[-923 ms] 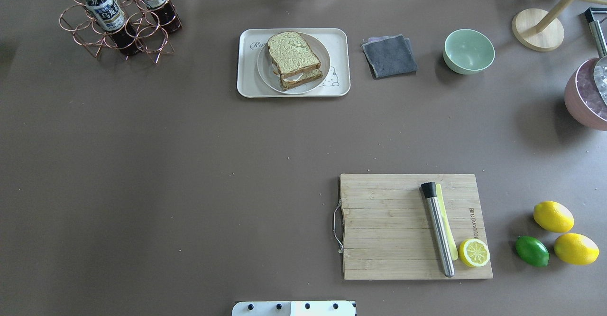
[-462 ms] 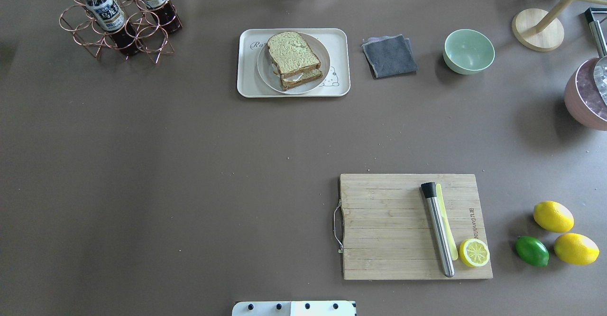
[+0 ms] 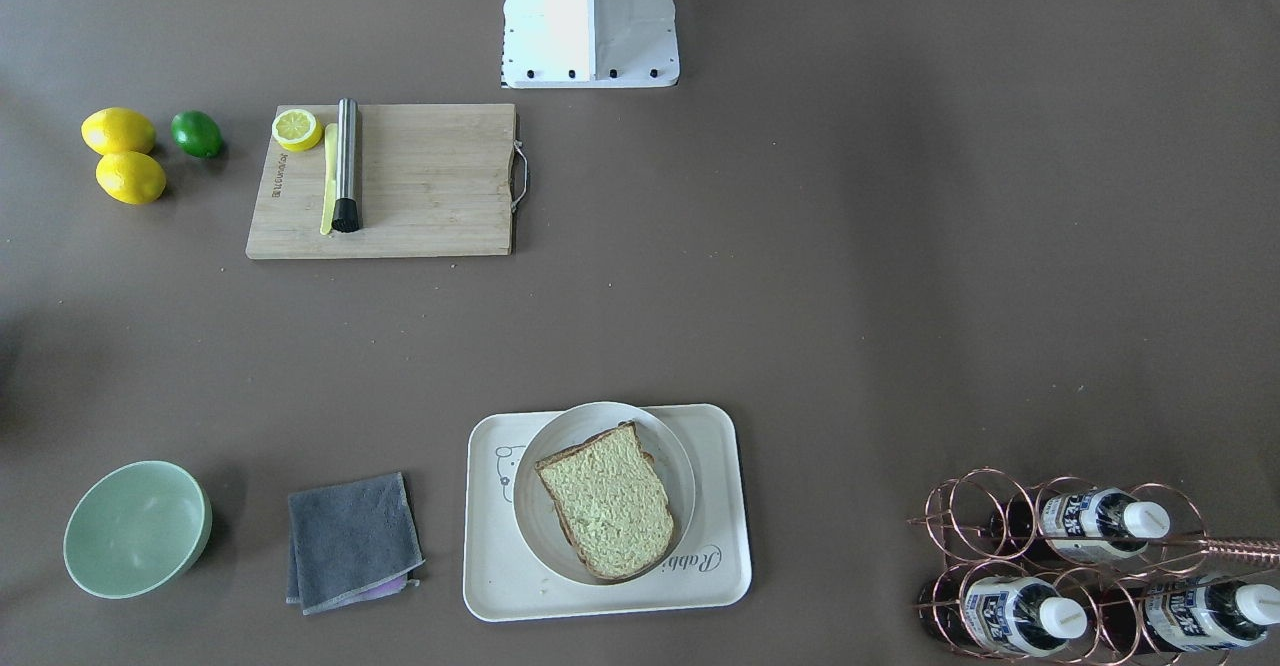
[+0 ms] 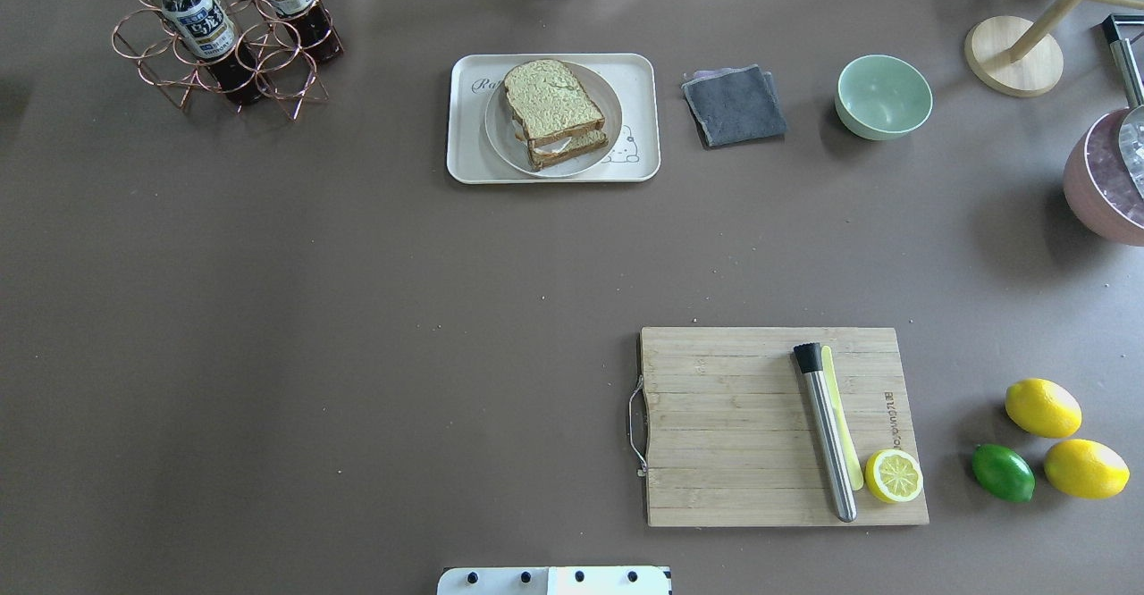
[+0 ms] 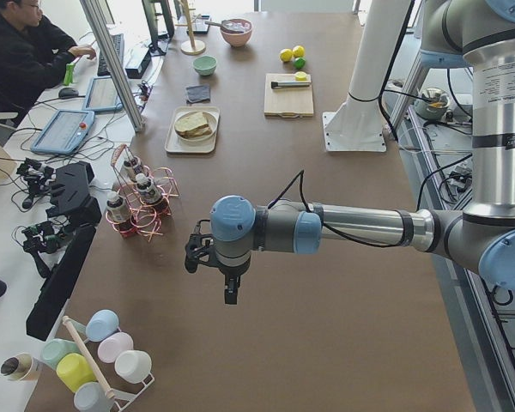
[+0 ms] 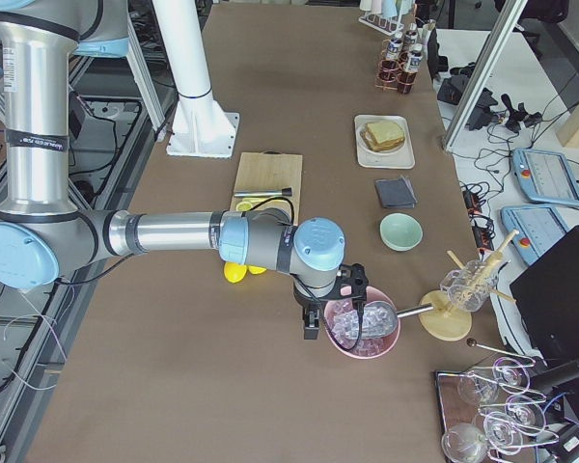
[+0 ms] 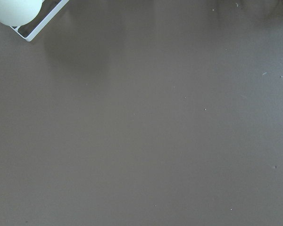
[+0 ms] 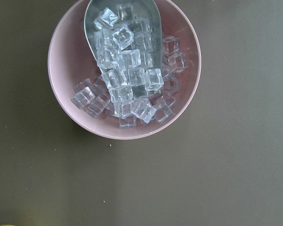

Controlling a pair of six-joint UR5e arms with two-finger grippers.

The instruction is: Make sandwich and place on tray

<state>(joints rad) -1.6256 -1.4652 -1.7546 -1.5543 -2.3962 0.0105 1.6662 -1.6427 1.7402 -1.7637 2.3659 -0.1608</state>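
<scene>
Sandwich is sitting on the round plate, which is lying in the tray at the far side of the desk. Left tool is hanging over bare desk near the bottle rack, and right tool is hanging over bare desk beside the pink ice bowl. Whether either tool is clenched or released cannot be told.

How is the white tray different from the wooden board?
The tray is cream-white with rounded corners; the board is brown wood with a metal handle. The tray carries a plate with the sandwich; the board carries a metal stick and a lemon half. Both are flat rectangles lying on the table.
</scene>
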